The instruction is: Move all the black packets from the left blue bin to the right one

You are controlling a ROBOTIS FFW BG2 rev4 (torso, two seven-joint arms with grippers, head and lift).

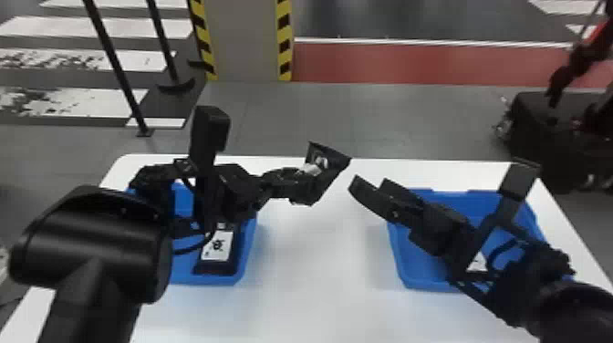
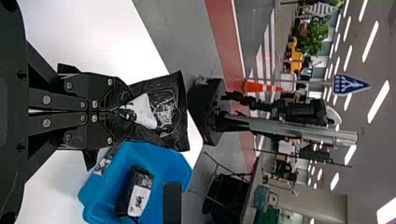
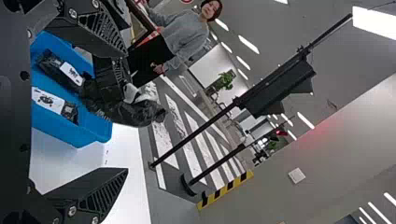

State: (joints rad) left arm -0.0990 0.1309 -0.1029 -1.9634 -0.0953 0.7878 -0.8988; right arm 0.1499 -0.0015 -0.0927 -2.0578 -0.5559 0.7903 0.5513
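So here we were: the broad white bench (image 1: 314,292) ran right across the head view, its far edge just behind both bins, and a wide bare strip lay between them. The black left arm (image 1: 91,241) blocked off much of the left side, and the right arm (image 1: 570,296) covered plenty on the other. Below them sat the two open blue plastic bins: the left bin (image 1: 245,255), with its outer side mostly behind the arm, and the right bin (image 1: 417,271), its middle cut off by the other arm.

Up over that bare strip, the left claw (image 1: 314,180) was closed, clamped on a crinkly, shiny black packet (image 2: 161,109) that hung out past its tips, well clear of both bins. Facing it across a small gap was the right claw (image 1: 371,189), open wide and gripping nothing, right by the inner far corner of the right bin.

Now for the smaller stuff! Inside the left bin lay a black packet with a white label (image 3: 70,74), and next to it a second labelled packet (image 3: 49,101), cut off by the wrist hardware. The right bin had its own labelled black packet (image 2: 135,191); in the head view only a scrap of white label (image 1: 478,262) peeked out beneath the arm. A small patterned patch (image 2: 105,163) near that bin's rim was too hard to make out.
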